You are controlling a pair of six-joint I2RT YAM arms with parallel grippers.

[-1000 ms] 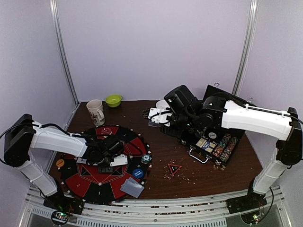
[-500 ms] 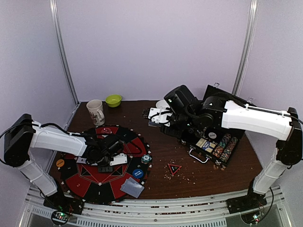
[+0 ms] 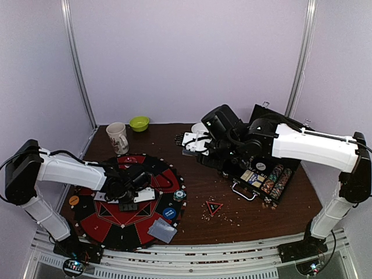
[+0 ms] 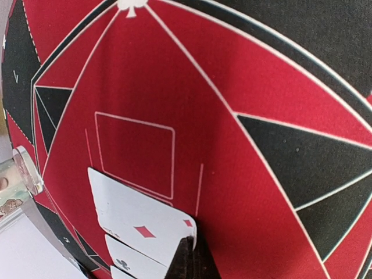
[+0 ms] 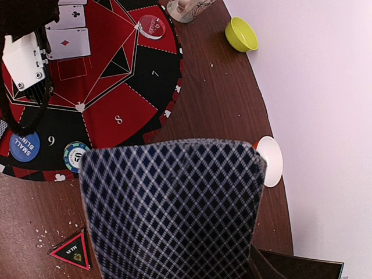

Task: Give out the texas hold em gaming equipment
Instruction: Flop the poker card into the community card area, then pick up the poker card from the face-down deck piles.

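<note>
My left gripper is low over the round red-black poker mat. In the left wrist view its dark fingertips are pinched together on the corner of a face-up diamond card. A club card lies beside it. My right gripper hovers over the table's back middle, shut on a deck of blue-diamond-backed cards. On the mat are a blue button, a striped chip stack, a grey-blue card pile and a red round button. An orange button sits at the mat's left edge. The red-black triangle marker lies on the wood.
An open black chip case with rows of chips stands at the right under the right arm. A mug, a green bowl and a white bowl stand along the back. Crumbs lie scattered near the triangle marker.
My left gripper has shifted slightly to the left over the mat. The right arm and its deck have not moved.
</note>
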